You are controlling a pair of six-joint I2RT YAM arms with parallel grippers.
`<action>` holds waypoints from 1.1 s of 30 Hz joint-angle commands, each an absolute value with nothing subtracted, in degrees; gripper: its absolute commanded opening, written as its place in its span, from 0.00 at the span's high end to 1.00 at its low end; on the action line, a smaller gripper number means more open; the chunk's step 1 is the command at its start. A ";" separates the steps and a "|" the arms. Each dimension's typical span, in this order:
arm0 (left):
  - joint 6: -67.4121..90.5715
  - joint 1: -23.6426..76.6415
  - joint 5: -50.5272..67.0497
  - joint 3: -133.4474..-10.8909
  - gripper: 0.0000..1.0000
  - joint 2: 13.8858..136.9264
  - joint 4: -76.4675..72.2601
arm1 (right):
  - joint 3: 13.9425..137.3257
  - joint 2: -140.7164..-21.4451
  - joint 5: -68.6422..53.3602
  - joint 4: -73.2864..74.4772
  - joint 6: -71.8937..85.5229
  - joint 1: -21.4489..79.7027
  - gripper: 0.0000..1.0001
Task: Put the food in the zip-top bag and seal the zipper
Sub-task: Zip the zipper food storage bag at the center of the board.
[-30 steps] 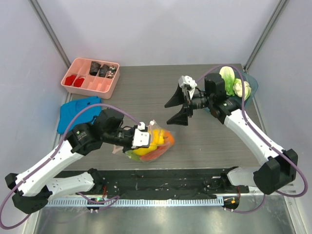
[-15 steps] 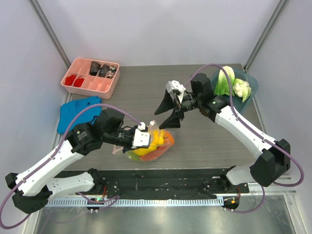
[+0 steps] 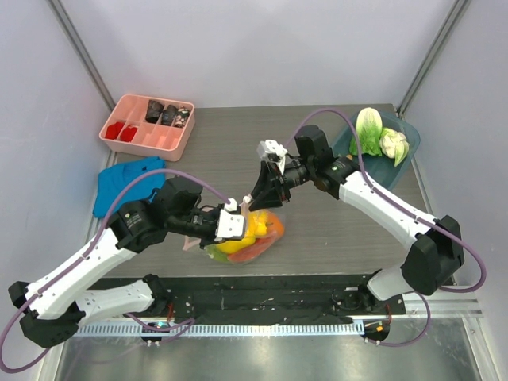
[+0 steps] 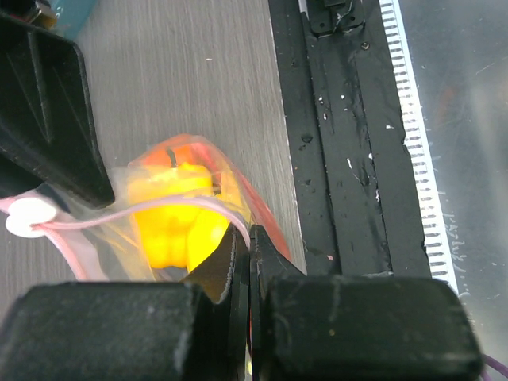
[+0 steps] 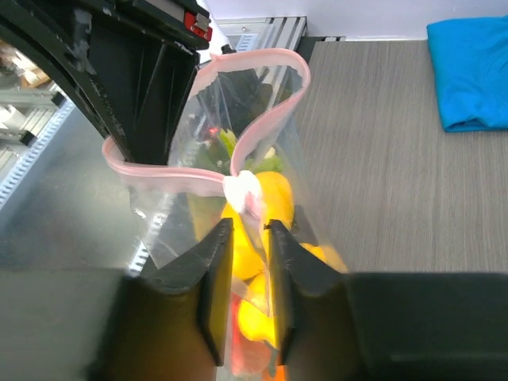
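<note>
- Step in hand: sealing. Food (image 4: 178, 218) sits inside bag (image 3: 266, 238), near front-centre of table (image 3: 230, 151), between the arms.
- L gripper (image 4: 243, 246): fingers pressed together, pinching bag's mouth edge partway along zipper (image 5: 270, 103); holds bag up off table on that side.
- R gripper (image 5: 248, 238): fingers w/ narrow gap, straddling bag just below white slider tab (image 5: 240, 190); not clamped, by the look of it.
- Zipper stands in an open loop on one side of tab, so mouth not closed.
- Next move, prob.: nip R fingers onto strip at tab, then draw along strip while L anchors it. Needs a straight pull; slack film may bunch or slip out.
- Snag: green veg (image 3: 368, 127) lies in teal dish (image 3: 413, 144) far right, well apart from bag.
- Counts: bag 1; zipper 1; tab 1; veg in dish 2; dish 1; pink tray (image 3: 151, 147) 1; blue cloth (image 3: 127, 181) 1.
- Pieces inside bag: yellow, orange, red, green seen; no. can't be told.
</note>
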State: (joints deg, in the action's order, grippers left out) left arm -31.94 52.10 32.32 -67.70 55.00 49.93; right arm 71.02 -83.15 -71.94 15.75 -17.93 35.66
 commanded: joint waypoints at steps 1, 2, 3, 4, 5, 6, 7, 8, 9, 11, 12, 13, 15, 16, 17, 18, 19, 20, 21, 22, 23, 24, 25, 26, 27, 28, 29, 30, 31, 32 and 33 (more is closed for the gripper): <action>-32.34 52.29 30.59 -69.35 1.00 53.79 49.22 | 73.39 -82.53 -72.60 15.55 -18.72 36.39 0.85; -32.52 52.29 30.24 -69.17 1.00 53.53 49.13 | 73.39 -82.18 -72.16 15.82 -18.72 36.39 0.95; -32.43 52.29 29.71 -68.65 1.00 53.09 49.04 | 73.30 -81.92 -71.64 15.99 -18.72 36.39 0.99; -32.08 52.29 28.23 -68.47 1.00 52.82 48.43 | 73.30 -80.87 -71.02 16.08 -18.63 36.21 0.99; -31.73 52.29 27.52 -68.21 1.00 52.56 48.08 | 73.30 -80.34 -69.10 16.17 -18.46 36.21 0.99; -31.29 52.29 26.47 -68.12 0.95 52.04 47.82 | 73.30 -79.90 -68.13 16.26 -17.76 36.04 0.99; -30.16 52.29 25.24 -68.12 0.92 51.77 47.29 | 73.30 -78.67 -67.16 16.26 -17.23 35.25 0.99; -28.32 52.29 22.53 -68.12 0.89 51.33 46.42 | 73.21 -78.14 -64.80 16.17 -16.79 34.98 0.99; -27.60 52.12 21.20 -68.55 0.82 50.98 46.32 | 72.78 -77.35 -63.12 16.08 -15.83 34.55 0.99; -26.20 51.25 17.43 -69.08 0.73 49.49 46.40 | 71.81 -75.16 -60.48 16.08 -15.29 33.84 0.99; -26.02 49.67 16.71 -69.78 0.58 48.96 46.84 | 71.46 -74.45 -58.73 16.08 -15.29 33.75 0.99; -25.93 48.88 15.83 -70.13 0.50 47.91 47.19 | 71.28 -73.83 -58.10 16.17 -15.29 33.66 0.99; -23.83 48.08 11.98 -71.62 0.35 47.20 47.90 | 71.10 -72.43 -56.35 16.35 -14.86 33.66 0.99; -22.60 47.99 10.91 -72.33 0.32 47.02 47.99 | 71.19 -72.25 -55.90 16.78 -14.68 33.66 0.99; -21.54 47.90 9.94 -74.16 0.29 47.54 47.81 | 71.97 -72.07 -55.55 17.31 -14.68 33.58 0.99; -18.66 47.47 8.37 -75.31 0.27 48.24 47.12 | 72.50 -72.24 -54.59 18.88 -14.68 33.66 0.99; -17.33 46.76 8.61 -76.63 0.26 49.03 46.59 | 73.03 -72.33 -54.32 19.59 -14.94 33.58 0.99; -16.10 45.71 9.83 -79.16 0.25 51.31 46.15 | 73.73 -72.42 -53.97 20.30 -14.94 33.66 0.99; -13.39 44.83 12.11 -80.41 0.25 52.55 44.92 | 74.09 -72.60 -53.79 21.17 -14.94 33.58 0.99; -12.05 43.52 13.09 -81.55 0.25 54.12 44.48 | 74.35 -72.60 -53.62 21.62 -14.77 33.66 0.99; -10.56 43.33 13.70 -83.91 0.26 57.27 44.47 | 74.79 -72.77 -53.53 22.06 -14.50 33.75 0.99; -9.50 43.16 14.41 -85.07 0.30 59.13 44.65 | 74.97 -72.77 -53.61 22.50 -14.24 33.66 0.99; -7.67 43.24 16.85 -86.04 0.32 60.72 45.17 | 74.88 -72.69 -53.53 22.59 -13.98 33.66 0.99; -6.95 43.16 18.44 -87.26 0.34 62.04 45.52 | 74.97 -72.51 -53.35 22.59 -13.45 33.66 0.99; -6.60 43.15 20.37 -87.54 0.37 64.31 45.61 | 74.88 -72.51 -53.18 22.67 -13.10 33.75 0.99; -5.55 43.15 22.39 -87.37 0.38 64.94 44.31 | 74.88 -72.25 -53.09 22.68 -13.01 33.75 0.99; -5.19 43.15 22.93 -86.58 0.39 65.65 43.34 | 74.53 -72.16 -53.09 22.59 -13.01 33.75 0.99; -4.92 43.24 23.37 -86.05 0.41 66.35 42.02 | 74.36 -71.81 -53.00 22.15 -13.01 33.84 0.99; -4.66 43.16 23.73 -85.52 0.41 66.71 40.79 | 74.01 -71.28 -53.09 22.06 -13.09 33.92 0.99; -4.57 43.24 25.04 -85.08 0.42 66.97 38.43 | 73.83 -71.28 -52.74 21.97 -13.10 33.84 0.99; -4.31 43.16 25.40 -84.99 0.43 67.32 37.36 | 73.92 -71.19 -52.73 22.06 -13.01 34.01 0.99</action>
